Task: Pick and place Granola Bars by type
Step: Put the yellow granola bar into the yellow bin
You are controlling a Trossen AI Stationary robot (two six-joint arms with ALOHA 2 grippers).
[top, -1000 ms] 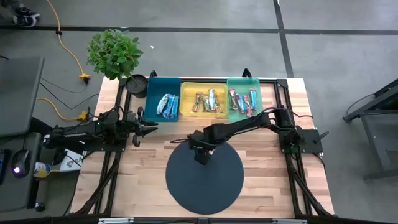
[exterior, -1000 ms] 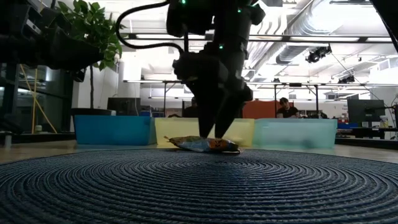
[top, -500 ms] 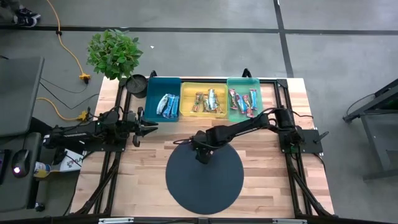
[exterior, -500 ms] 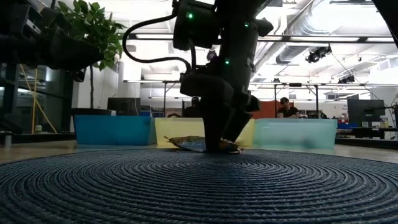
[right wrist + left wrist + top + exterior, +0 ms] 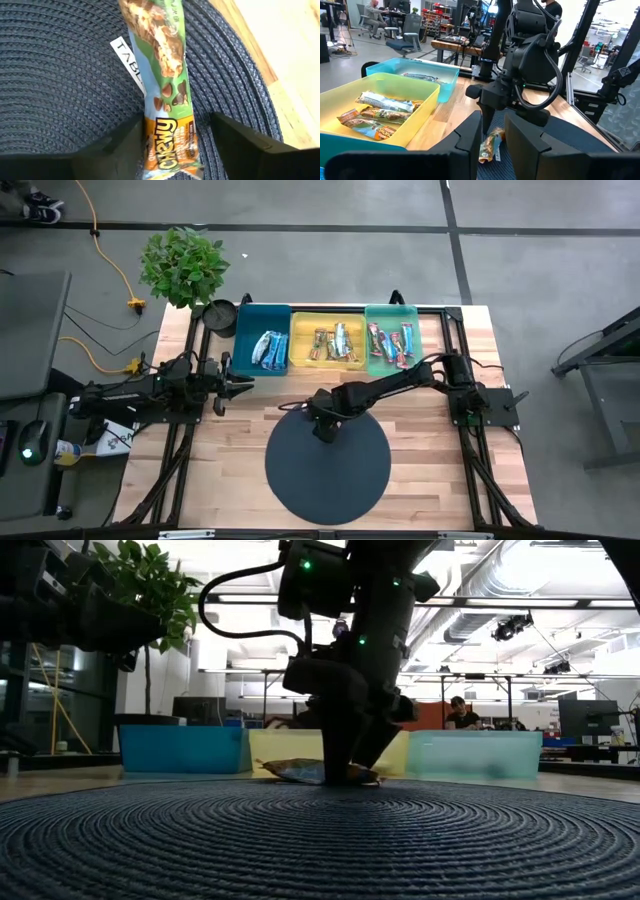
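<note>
One granola bar (image 5: 167, 95) on mat (image 5: 60, 90) between right gripper (image 5: 172, 150) fingers

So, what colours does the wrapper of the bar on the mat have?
The bar is green on top, orange lower, with blue edges; right wrist view.

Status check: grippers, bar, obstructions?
Right gripper open, straddling green-and-orange wrapped granola bar on dark round woven mat. Left gripper parked at table's left. Nothing in the way.
</note>
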